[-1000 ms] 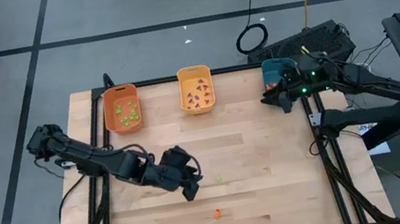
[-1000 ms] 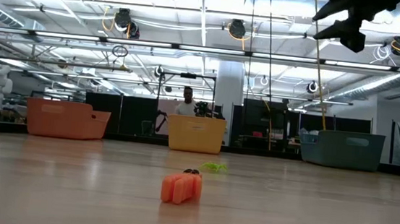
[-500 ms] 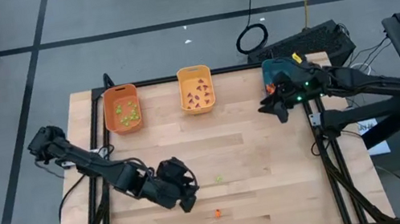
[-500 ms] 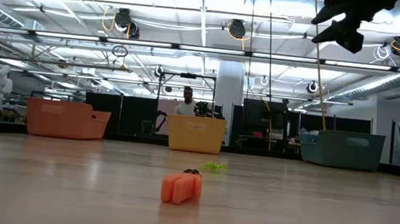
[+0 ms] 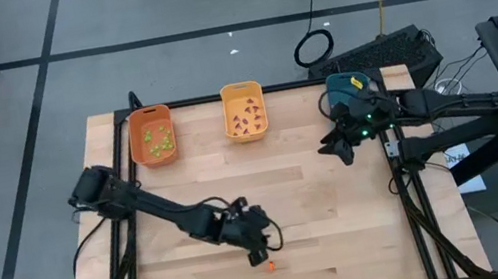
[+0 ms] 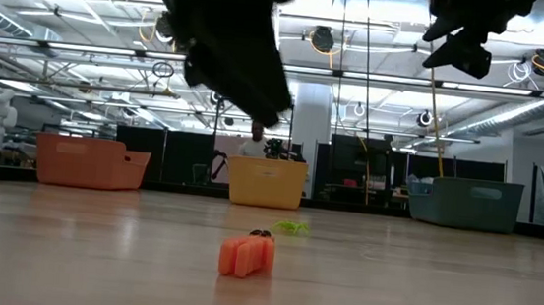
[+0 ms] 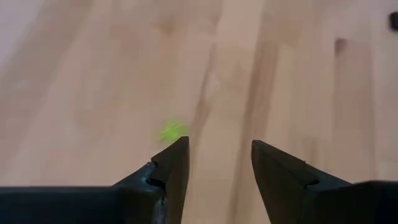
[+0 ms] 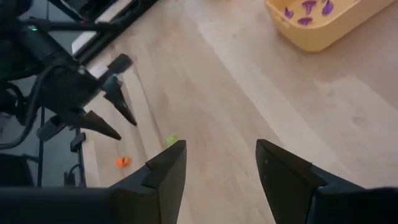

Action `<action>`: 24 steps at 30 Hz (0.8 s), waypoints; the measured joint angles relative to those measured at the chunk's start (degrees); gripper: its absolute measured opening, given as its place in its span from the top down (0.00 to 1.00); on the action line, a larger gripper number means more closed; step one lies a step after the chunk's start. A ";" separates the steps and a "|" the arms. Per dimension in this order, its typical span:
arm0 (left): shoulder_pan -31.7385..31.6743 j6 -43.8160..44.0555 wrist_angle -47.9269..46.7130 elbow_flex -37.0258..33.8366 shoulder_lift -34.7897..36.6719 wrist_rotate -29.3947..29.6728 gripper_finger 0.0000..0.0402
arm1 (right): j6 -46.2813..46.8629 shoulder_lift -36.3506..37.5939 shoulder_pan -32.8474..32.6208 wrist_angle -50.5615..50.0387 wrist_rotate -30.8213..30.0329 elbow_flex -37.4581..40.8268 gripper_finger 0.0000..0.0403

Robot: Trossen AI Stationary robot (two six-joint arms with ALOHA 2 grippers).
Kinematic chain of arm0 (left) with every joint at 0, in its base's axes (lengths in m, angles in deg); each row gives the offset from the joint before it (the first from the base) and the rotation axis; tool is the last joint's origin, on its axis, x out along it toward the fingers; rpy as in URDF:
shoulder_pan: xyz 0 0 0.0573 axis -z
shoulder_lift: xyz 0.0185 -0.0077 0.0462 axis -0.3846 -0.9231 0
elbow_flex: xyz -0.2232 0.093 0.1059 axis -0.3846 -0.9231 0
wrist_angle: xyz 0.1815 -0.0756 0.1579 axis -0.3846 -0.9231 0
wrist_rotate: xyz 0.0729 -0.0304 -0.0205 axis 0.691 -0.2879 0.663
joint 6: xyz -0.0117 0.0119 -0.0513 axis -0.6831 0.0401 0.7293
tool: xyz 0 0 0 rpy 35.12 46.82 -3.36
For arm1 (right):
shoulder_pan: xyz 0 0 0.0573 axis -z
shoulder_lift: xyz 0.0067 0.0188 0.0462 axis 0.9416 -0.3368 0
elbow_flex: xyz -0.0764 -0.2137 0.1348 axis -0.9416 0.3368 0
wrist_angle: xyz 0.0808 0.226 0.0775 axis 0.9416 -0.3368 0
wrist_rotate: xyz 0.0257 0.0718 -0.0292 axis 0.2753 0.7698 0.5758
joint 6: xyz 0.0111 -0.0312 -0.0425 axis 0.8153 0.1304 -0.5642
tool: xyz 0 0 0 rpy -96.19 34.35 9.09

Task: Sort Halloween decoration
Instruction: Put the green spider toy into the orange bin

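From above, the Halloween decoration is a scatter of tiny trinkets. Light green ones (image 5: 159, 142) lie in the orange bin (image 5: 148, 116), purple ones (image 5: 245, 118) in the yellow bin (image 5: 241, 91). One orange trinket (image 5: 271, 265) lies loose on the pale wooden surface (image 5: 321, 208) near its front edge, with the left gripper (image 5: 260, 252) just behind it, fingers apart and holding nothing. The right gripper (image 5: 342, 147) hangs near the surface's right edge, in front of the teal bin (image 5: 346, 89), its fingers also apart and empty. Around the surface is grey floor marked with dark tape lines, and a coiled black cable (image 5: 314, 47) lies behind.

At surface height, the orange trinket (image 6: 246, 254) is a ribbed, pumpkin-like lump in the foreground, and a light green trinket (image 6: 291, 228) lies a little behind it. The three bins stand in a row at the back. The room beyond has a ceiling of beams and strip lights, and a person (image 6: 253, 139) stands behind the yellow bin.

The left wrist view shows its two dark fingers (image 7: 169, 169) spread, with the green trinket (image 7: 171, 131) on bare wood just beyond one tip.

The right wrist view shows spread fingers (image 8: 166, 167), the yellow bin's corner with purple pieces (image 8: 308, 7), and farther off the left gripper (image 8: 107, 110) beside the green (image 8: 171, 140) and orange (image 8: 122, 162) trinkets.
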 joint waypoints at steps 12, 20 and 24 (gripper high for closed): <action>-1.44 -3.44 0.32 -0.02 -7.17 -0.41 0.71 | 2.22 0.15 -2.64 -2.18 -0.09 0.00 0.56; -2.92 -5.97 2.62 -0.04 -7.54 -0.64 0.57 | 4.83 0.15 -4.82 -3.15 -2.59 0.02 0.56; -4.42 -6.39 3.59 0.02 -8.22 -1.01 0.49 | 5.08 0.15 -5.66 -3.12 -2.89 0.02 0.56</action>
